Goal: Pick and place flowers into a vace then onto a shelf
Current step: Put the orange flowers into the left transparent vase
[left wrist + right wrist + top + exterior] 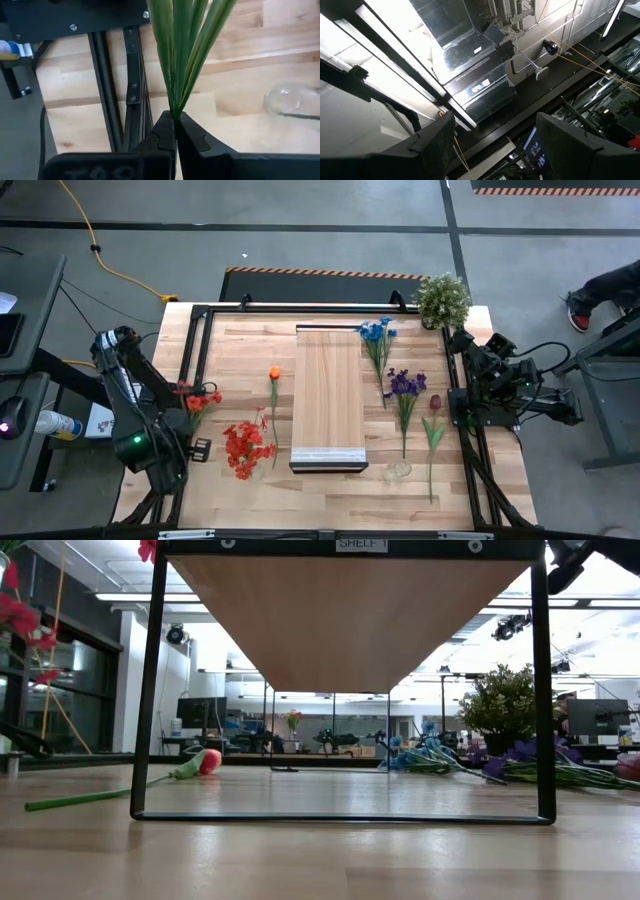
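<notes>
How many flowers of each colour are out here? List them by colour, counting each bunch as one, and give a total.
Red flowers: 2, one bunch in the left gripper
Orange flower: 1
Blue flower: 1
Purple flower: 1
Dark-red flower: 1
Total: 6

A small white label reading "SHELF 1" [364,545] sits on the black top bar of the shelf [350,620] frame; nothing else is legible.

Six flowers [404,392], one shelf [328,397], two vases [397,471].
</notes>
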`<state>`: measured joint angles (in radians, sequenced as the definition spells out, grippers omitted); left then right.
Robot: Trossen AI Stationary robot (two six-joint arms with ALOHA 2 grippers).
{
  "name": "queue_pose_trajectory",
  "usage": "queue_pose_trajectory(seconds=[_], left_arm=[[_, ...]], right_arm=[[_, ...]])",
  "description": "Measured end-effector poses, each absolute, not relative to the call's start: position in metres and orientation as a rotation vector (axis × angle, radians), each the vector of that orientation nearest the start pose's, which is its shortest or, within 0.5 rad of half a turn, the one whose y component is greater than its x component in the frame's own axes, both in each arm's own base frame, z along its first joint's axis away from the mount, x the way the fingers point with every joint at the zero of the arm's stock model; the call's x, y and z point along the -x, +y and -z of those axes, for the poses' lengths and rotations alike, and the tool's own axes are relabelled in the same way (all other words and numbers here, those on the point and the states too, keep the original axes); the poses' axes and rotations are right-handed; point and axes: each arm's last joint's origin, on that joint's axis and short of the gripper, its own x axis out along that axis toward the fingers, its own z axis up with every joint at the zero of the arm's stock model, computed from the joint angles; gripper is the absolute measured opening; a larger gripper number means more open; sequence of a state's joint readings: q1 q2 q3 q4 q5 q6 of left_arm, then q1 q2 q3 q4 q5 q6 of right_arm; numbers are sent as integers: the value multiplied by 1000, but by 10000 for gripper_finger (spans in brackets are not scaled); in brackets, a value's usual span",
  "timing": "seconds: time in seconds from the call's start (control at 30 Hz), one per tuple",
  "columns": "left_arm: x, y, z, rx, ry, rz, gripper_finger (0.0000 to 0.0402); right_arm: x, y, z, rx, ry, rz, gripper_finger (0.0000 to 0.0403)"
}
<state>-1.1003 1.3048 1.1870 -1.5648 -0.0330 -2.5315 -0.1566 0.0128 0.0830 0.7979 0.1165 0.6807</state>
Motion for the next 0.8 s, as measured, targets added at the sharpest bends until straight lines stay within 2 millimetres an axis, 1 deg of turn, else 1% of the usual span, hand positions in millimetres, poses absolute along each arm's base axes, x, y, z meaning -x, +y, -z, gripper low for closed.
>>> queue_pose_trajectory(seconds=[0.23, 0.47, 0.6, 0.8], left_arm=[[-88, -170, -293, 1021, 1174, -1155, 35], [-90, -171, -307, 1033, 1030, -1035, 35], [-87, -173, -311, 1038, 1038, -1007, 35], [-88, -174, -319, 1062, 1021, -974, 35]], right_arm=[[-57, -12, -258, -616, -922, -51, 267], [-57, -12, -258, -616, -922, -51, 268], [-57, -12, -258, -616, -922, -51, 266], [-57, -12, -258, -616, -922, -51, 268]])
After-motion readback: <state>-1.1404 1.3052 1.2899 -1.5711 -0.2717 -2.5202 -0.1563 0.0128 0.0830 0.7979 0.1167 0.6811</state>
